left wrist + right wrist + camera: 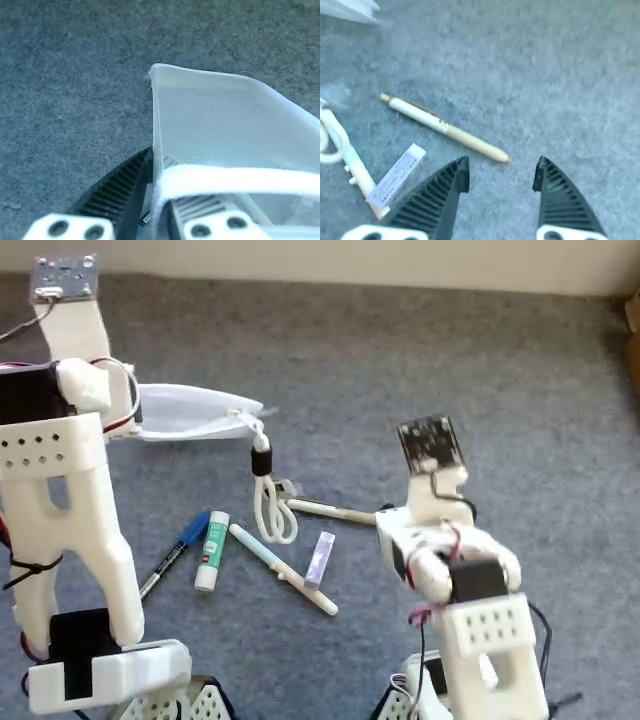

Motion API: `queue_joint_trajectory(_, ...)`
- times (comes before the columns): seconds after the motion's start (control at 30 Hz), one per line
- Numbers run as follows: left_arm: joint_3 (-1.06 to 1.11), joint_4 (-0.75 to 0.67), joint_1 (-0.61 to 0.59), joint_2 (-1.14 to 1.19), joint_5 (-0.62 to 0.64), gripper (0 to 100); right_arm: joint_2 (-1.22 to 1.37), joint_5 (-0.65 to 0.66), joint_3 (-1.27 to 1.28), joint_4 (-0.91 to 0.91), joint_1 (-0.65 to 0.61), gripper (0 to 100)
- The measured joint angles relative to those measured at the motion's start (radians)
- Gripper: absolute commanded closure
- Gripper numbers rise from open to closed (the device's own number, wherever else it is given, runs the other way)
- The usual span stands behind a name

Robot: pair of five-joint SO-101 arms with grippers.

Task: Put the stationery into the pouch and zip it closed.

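The white mesh pouch (pixel 190 410) is held up off the carpet at the back left, and my left gripper (pixel 155 200) is shut on its rim (pixel 225 175). Its black-and-white wrist cord (pixel 268 495) trails toward the middle. On the carpet lie a cream pen (pixel 330 510), a blue pen (pixel 175 552), a green-and-white glue stick (pixel 211 550), a pale blue pen (pixel 283 570) and a small eraser (pixel 320 558). My right gripper (pixel 502 172) is open just short of the cream pen's (pixel 445 129) tip, with nothing between its fingers. The eraser (pixel 396 176) lies beside one finger (pixel 445 192).
Grey carpet (pixel 480 370) stretches open to the back and right. The left arm's white body (pixel 60 500) stands tall at the left, and the right arm's body (pixel 480 630) is at the front right. A wall edge runs along the far side.
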Motion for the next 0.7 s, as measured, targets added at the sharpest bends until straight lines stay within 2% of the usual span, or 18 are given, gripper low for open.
queue_joint_trajectory(0.2, 0.058, 0.000, -0.052, 0.000, 0.000, 99, 0.308, 0.000, -0.181, 0.066, 0.000, 80.3)
queue_joint_trajectory(0.4, 0.109, 0.000, -0.055, -0.003, 0.000, 99, 0.397, 0.014, -0.232, 0.066, 0.000, 80.3)
queue_joint_trajectory(0.53, 0.138, -0.025, -0.086, -0.005, 0.000, 99, 0.456, 0.097, -0.236, 0.066, -0.089, 80.3)
queue_joint_trajectory(0.7, 0.158, -0.029, -0.114, -0.014, 0.000, 99, 0.531, 0.117, -0.331, 0.066, -0.184, 80.3)
